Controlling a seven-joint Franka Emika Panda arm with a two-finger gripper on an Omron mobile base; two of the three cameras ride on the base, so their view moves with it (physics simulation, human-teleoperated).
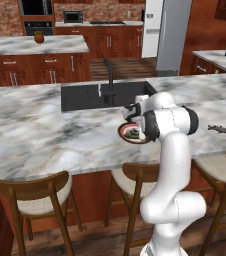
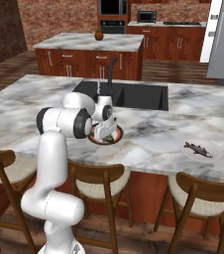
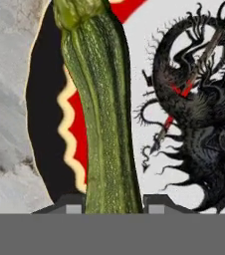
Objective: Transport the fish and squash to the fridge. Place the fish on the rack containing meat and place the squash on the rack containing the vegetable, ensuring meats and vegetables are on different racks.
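Hand view, item one: squash [image 3: 102, 114], elongated, dark olive green with fine pale speckling and faint ribs, stem end knobbly; it lies lengthwise on a decorated plate [image 3: 149, 60] and runs straight down between the two dark fingertips [image 3: 68, 205], which sit against its flanks. Hand [image 3: 110, 206] judged pinched on the squash across its narrow width, a sensible grip for a long, firm, slightly bumpy body that would roll if taken end-on.

Item two: plate, round, glossy, white field with a black dragon figure, red zigzag band and black rim; flat and shallow, it keeps the squash off the stone.

Item three: desk [image 1: 45, 135], grey-veined marble, polished, long island form with a black sunken sink [image 1: 85, 97] and dark faucet [image 1: 108, 75] at its far edge. Plate and squash rest near the desk's near edge, just in front of the sink.

Item four: fish [image 2: 199, 149], small, slim, dark, on its own pale plate [image 2: 188, 153] toward the right end of the desk, well apart from the squash; untouched.

Item five: fridge [image 1: 167, 35], tall, grey-silver, across the room beyond the desk; interior racks not visible, so rack choice cannot yet be judged
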